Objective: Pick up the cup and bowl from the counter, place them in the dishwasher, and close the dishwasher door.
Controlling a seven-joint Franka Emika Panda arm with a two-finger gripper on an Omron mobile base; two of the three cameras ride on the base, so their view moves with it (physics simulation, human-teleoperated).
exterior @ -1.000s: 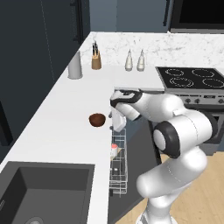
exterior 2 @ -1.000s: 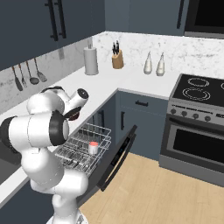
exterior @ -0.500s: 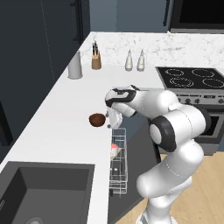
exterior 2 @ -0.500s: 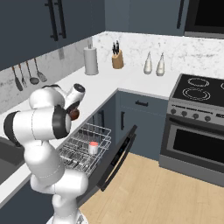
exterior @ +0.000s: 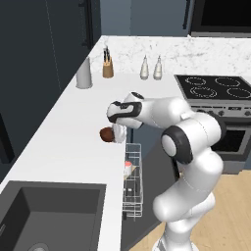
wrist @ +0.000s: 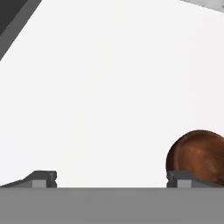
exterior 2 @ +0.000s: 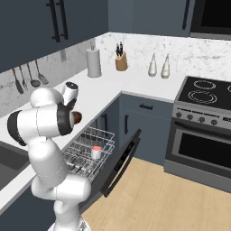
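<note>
hand (wrist: 111, 179) lowered to bowl (wrist: 197, 155), white counter (exterior: 63, 142)

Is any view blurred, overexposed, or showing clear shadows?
Hand view: the counter is nearly flat white, without texture; the bowl is sharp, cut by the frame edge. Left base view: soft, slightly blurred, no clear shadow beside the bowl. Right base view: even light, the cup small.

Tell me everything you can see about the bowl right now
The bowl is small, low and round, glossy dark reddish-brown, maybe glazed. It sits on the white counter near the front edge, above the dishwasher rack. The hand is open beside it; one fingertip overlaps its near side, contact unclear.
</note>
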